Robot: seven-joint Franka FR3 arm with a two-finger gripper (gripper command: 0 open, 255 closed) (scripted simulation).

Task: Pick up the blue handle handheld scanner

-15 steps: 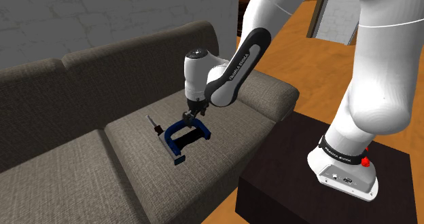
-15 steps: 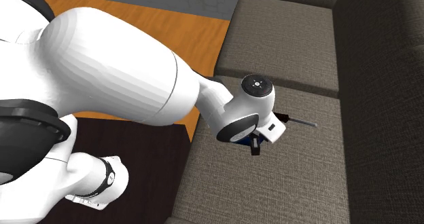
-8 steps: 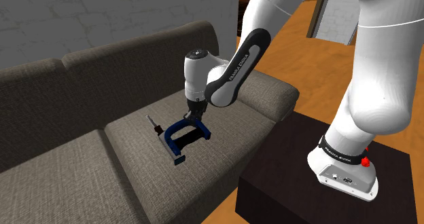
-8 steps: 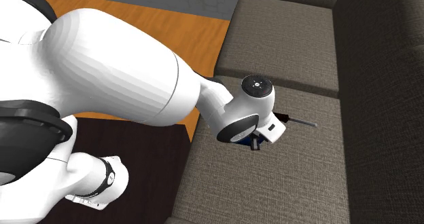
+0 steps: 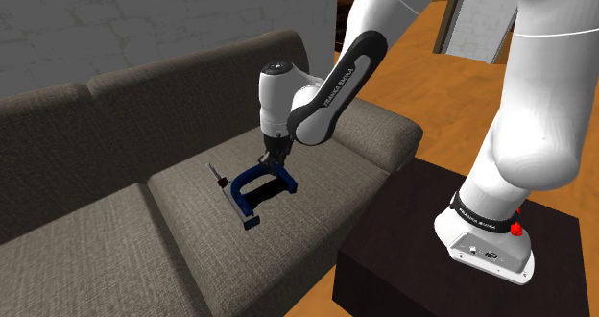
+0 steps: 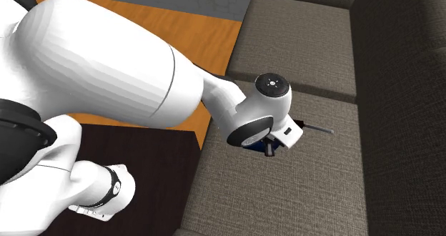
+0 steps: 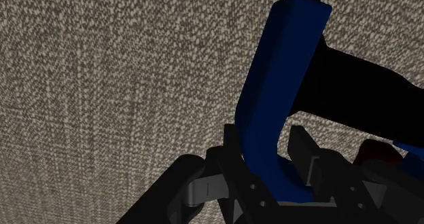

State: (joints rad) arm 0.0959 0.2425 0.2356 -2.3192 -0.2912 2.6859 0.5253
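The handheld scanner (image 5: 240, 198) has a curved blue handle, a grey body and a thin dark probe at one end, and it is on the sofa's end seat cushion. My black gripper (image 5: 273, 163) comes down from above and is shut on the top of the blue handle. In the wrist view the blue handle (image 7: 272, 87) runs up between my two fingers (image 7: 232, 163), which clasp it on both sides. In the second exterior view the white hand covers most of the scanner (image 6: 251, 146), leaving a blue bit and the probe in sight.
The grey-brown fabric sofa (image 5: 106, 238) has a backrest behind the scanner and a seat edge towards the dark stand (image 5: 403, 253). Orange wooden floor (image 5: 437, 104) lies beyond the sofa's end. A grey wall rises behind the sofa.
My fingers have shut on the blue handle. The arm's upper links have since shifted slightly upward, and the scanner has barely moved.
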